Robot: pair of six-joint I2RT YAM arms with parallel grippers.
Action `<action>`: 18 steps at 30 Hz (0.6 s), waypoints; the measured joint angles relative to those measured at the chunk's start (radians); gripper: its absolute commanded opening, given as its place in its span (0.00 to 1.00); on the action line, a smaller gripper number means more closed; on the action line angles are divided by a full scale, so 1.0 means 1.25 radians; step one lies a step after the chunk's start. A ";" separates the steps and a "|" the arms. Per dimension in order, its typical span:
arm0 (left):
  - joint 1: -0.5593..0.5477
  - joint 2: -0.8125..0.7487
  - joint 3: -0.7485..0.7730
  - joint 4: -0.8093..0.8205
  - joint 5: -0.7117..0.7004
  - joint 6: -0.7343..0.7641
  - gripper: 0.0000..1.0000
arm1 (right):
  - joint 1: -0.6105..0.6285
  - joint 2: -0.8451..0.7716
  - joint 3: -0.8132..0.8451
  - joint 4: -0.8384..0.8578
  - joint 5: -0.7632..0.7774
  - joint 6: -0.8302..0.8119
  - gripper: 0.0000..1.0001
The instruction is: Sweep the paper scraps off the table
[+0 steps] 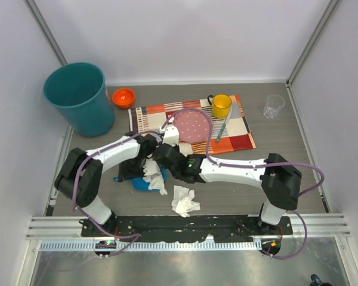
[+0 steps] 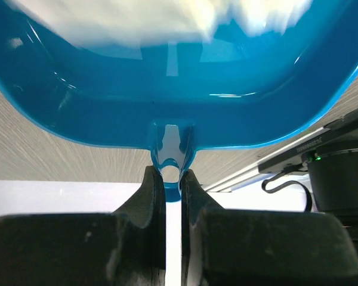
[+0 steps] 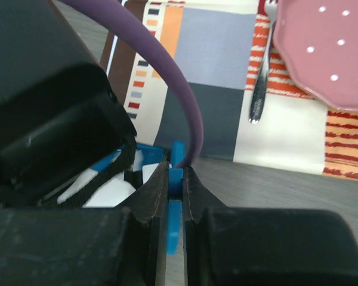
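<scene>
Paper scraps (image 1: 184, 201) are not all gathered: one crumpled white wad lies loose on the tabletop (image 1: 238, 196) close to its near edge, about midway along, apart from both hands. Just beyond it and a little left, another wad (image 1: 156, 179) sits at the mouth of the blue dustpan (image 1: 140, 183). The left wrist view shows blurred white paper already inside the pan.

The left hand (image 2: 173, 179) is clamped narrow on the tab of the dustpan's handle. The right hand (image 3: 175, 179) is pinched tight on a thin blue handle (image 3: 174, 229), most likely a brush. Its working end is hidden under the arm, so that cannot be confirmed.

To do this step well, the pan's lip should lie flat on the tabletop with its mouth turned toward the loose wad. The right hand should reach past that wad and draw it in with a low, light stroke, because tissue this light may skid or hop over the lip if struck fast.

Farther off, the patchwork placemat (image 1: 238, 134) needs no sweeping. The teal bin (image 1: 80, 98) at the far left corner looks the likely place to empty the pan.
</scene>
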 measured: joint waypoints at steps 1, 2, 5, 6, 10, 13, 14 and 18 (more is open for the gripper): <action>-0.006 0.005 0.006 0.000 0.010 -0.005 0.00 | 0.000 0.012 0.012 0.007 -0.010 -0.001 0.01; -0.012 0.008 0.011 -0.003 0.016 -0.012 0.00 | 0.000 0.018 0.020 0.003 -0.009 -0.004 0.01; -0.013 0.010 0.019 -0.012 0.034 -0.031 0.00 | -0.005 0.019 0.027 -0.002 -0.015 -0.004 0.01; -0.013 0.011 0.021 -0.016 0.043 -0.036 0.00 | -0.005 0.019 0.031 -0.008 -0.016 -0.004 0.01; -0.013 0.017 0.033 -0.030 0.083 -0.053 0.00 | -0.008 0.019 0.046 -0.035 -0.018 -0.009 0.01; -0.013 0.018 0.034 -0.031 0.116 -0.062 0.00 | -0.009 0.016 0.050 -0.047 -0.015 -0.016 0.01; -0.013 0.018 0.034 -0.029 0.129 -0.065 0.00 | -0.009 0.012 0.050 -0.049 -0.013 -0.020 0.01; -0.017 0.017 0.034 -0.007 0.178 -0.070 0.00 | -0.014 -0.021 0.050 -0.067 0.000 -0.034 0.01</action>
